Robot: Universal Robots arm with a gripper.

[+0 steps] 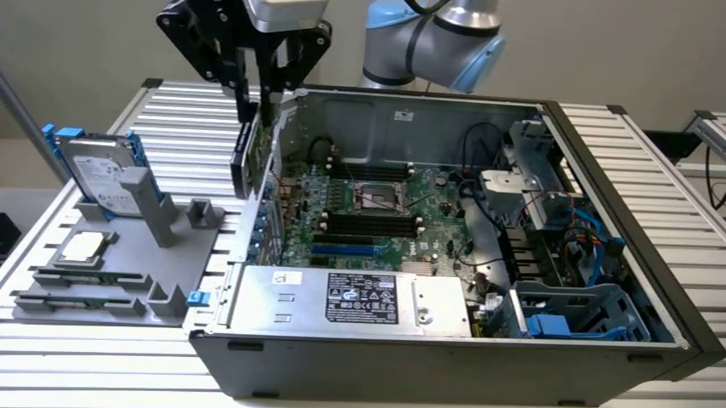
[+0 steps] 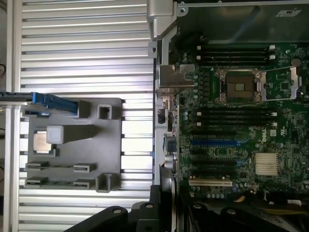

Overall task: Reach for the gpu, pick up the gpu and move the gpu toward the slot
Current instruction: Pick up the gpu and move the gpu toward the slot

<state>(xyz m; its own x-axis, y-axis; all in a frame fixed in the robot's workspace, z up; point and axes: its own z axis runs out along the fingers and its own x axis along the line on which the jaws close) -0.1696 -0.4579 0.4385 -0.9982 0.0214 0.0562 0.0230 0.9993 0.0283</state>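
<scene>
1. Above the case's rear wall, toward the exterior view's left, the gripper (image 1: pixel 255 106) hangs with its fingers pointing straight down, clamped on the gpu (image 1: pixel 245 157).
2. That card hangs directly beneath the fingers, held by its upper edge, clear of the table (image 1: pixel 170 110) and just outside the open case (image 1: pixel 454 357), beside the rear wall.
3. Its long axis runs roughly along that wall, and its flat faces stand upright, so the exterior view sees it nearly edge-on as a dark slab with a sliver of green.
4. In the wrist view the card appears end-on as a thin line, with its silver bracket (image 2: pixel 171 79) the clearest part, lying over the motherboard's (image 2: pixel 231 125) rear edge.
5. Slots (image 2: pixel 215 143) lie further inside the case from the card, across the motherboard's lower half; the blue one and its neighbours run crosswise to the rear wall.
6. Judging by this, the card is lifted and on its way, but not yet over any slot; how much of a turn it needs is hard to say from these angles.
7. On the table's left side the grey holder (image 1: pixel 102 263) carries the hard drive (image 1: pixel 100 174), well apart from the gripper.
</scene>
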